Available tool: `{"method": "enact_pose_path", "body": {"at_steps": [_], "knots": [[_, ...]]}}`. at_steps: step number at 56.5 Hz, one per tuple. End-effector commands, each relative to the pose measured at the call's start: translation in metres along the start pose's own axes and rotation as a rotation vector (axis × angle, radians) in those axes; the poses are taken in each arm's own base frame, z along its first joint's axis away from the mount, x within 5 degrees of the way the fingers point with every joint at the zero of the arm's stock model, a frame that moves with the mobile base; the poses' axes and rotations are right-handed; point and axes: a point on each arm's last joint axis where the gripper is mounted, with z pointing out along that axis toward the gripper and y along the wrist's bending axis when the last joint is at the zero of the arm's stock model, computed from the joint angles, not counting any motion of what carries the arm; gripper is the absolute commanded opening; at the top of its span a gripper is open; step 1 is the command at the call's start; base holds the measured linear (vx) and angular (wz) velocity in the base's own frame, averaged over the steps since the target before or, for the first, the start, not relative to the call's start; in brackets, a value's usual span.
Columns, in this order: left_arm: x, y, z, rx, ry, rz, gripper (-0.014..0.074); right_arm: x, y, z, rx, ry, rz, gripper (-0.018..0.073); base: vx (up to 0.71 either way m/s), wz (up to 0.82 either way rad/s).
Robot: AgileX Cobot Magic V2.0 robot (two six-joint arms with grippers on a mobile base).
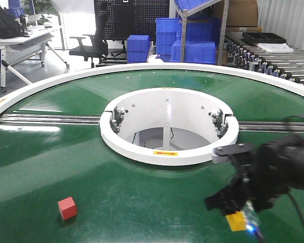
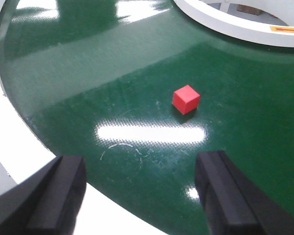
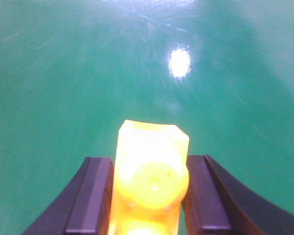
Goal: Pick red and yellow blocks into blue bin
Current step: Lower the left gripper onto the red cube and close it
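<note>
Here, red cube (image 1: 67, 208) on green table (image 1: 50, 152); crates (image 1: 192, 50) behind.

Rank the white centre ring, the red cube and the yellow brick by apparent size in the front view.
1. white centre ring
2. red cube
3. yellow brick, partly hidden, so cube versus brick is unsure.

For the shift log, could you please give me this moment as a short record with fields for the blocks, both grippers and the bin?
surface: green round table with a white centre ring
left gripper: open, empty
right gripper: shut on the yellow brick
yellow brick: clamped between the fingers, a round stud towards the wrist camera
red cube: resting on the table, ungripped, ahead of the left gripper
blue bin: not seen; only stacked blue crates in the background
</note>
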Motion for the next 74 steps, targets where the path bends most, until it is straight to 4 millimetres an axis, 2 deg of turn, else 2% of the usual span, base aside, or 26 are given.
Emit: {"method": "enact_pose_path", "body": {"at_steps": [1,8,14,27,41,57,66,74], "knots": [[-0.018,-0.003,0.001,0.025,-0.091,0.012,0.0587,0.009,-0.003,-0.051,0.0,-0.178,-0.054,0.0226,0.0,0.0],[-0.029,-0.008,0.01,0.061,-0.043,0.044,0.0587,0.037,-0.005,-0.085,-0.005,-0.255,-0.113,0.0226,0.0,0.0],[-0.043,-0.014,0.029,0.113,0.008,0.078,0.0587,0.055,-0.004,-0.105,-0.023,-0.312,-0.143,0.0226,0.0,0.0],[-0.064,-0.024,0.091,0.196,0.157,0.138,0.0587,0.066,-0.005,-0.139,-0.023,-0.464,-0.166,0.0226,0.0,0.0],[-0.08,-0.028,0.17,0.213,0.312,0.145,0.0626,0.069,-0.006,-0.145,-0.022,-0.477,-0.165,0.0226,0.0,0.0],[-0.085,-0.049,0.254,0.281,0.377,0.316,0.0627,0.069,-0.006,-0.145,-0.022,-0.477,-0.165,0.0226,0.0,0.0],[-0.079,-0.057,0.293,0.334,0.469,0.389,0.0627,0.069,-0.006,-0.145,-0.022,-0.477,-0.165,0.0226,0.0,0.0],[-0.078,-0.06,0.319,0.372,0.507,0.454,0.0627,0.069,-0.006,-0.145,-0.022,-0.477,-0.165,0.0226,0.0,0.0]]}}
